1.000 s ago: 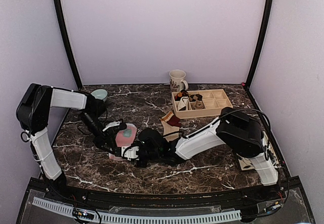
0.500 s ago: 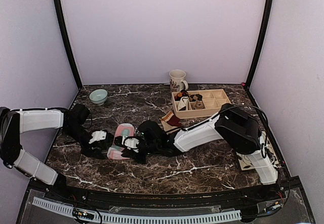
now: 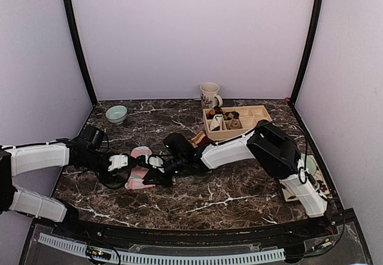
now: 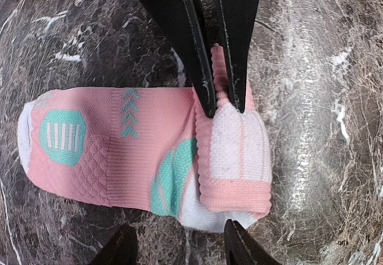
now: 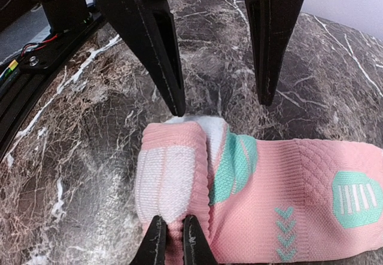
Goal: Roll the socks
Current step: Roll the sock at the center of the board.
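Pink sock [image 3: 137,174], left of centre on the worktop [image 3: 239,187], appears one fold into its roll: right pincer [image 5: 173,228] pinches the turned end, left pincer [image 5: 221,102] spread beside it, the next turn likely needing an even tuck.

The dark marbled tabletop [image 3: 239,187] carries a pink sock [image 3: 138,168] near its left front, one end folded into a short roll. A tan sock [image 3: 199,139] lies just in front of a compartmented wooden tray [image 3: 239,108] toward the back right. A pale green bowl [image 3: 116,113] sits at the back left, and a mug [image 3: 209,94] stands behind the tray.
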